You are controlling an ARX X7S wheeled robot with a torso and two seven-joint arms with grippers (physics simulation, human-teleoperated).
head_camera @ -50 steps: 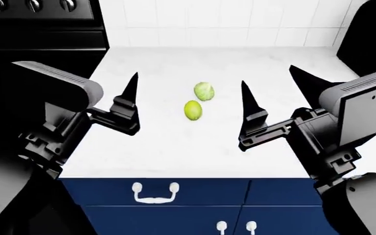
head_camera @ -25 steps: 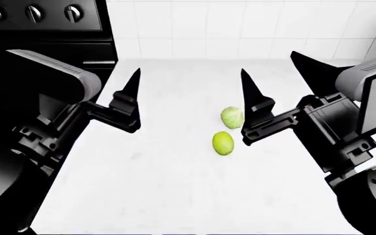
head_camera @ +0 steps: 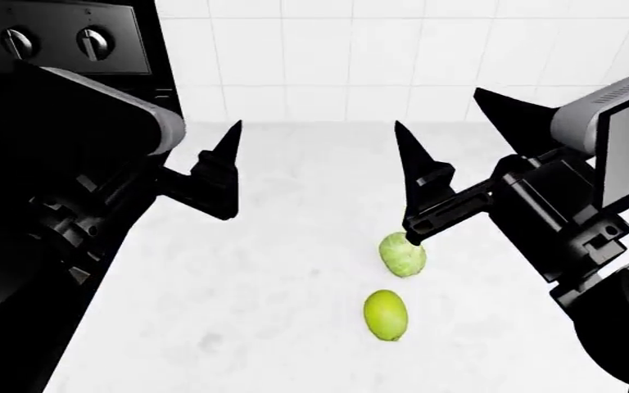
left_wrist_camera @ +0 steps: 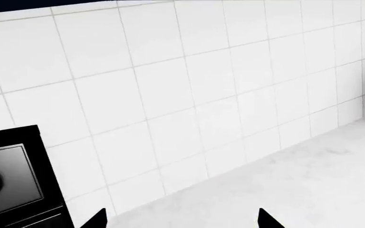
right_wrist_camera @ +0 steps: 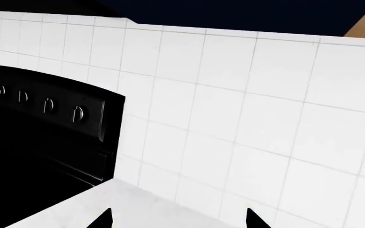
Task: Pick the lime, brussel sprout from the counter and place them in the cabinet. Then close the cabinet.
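The lime [head_camera: 386, 314] lies on the white counter [head_camera: 249, 327], low in the head view. The brussel sprout [head_camera: 403, 255] sits just behind it, a small gap apart. My right gripper [head_camera: 454, 135] hovers open above and behind the sprout, and its near finger [head_camera: 411, 164] ends just over it. My left gripper [left_wrist_camera: 182, 221] is open and empty, off to the left of both. Only one of its fingers [head_camera: 225, 151] shows in the head view. Both wrist views face the tiled wall, where the right gripper [right_wrist_camera: 179, 219] holds nothing. The cabinet is not clearly in view.
A black stove [head_camera: 52, 41] with knobs borders the counter on the left; it also shows as the stove [right_wrist_camera: 43, 142] in the right wrist view. White wall tiles [head_camera: 402, 57] close off the back. A dark blue band [right_wrist_camera: 233, 14] runs above the tiles.
The head view has moved forward over the counter, so the lime and sprout sit lower in it and the blue drawers are gone. Both grippers stay open and empty.
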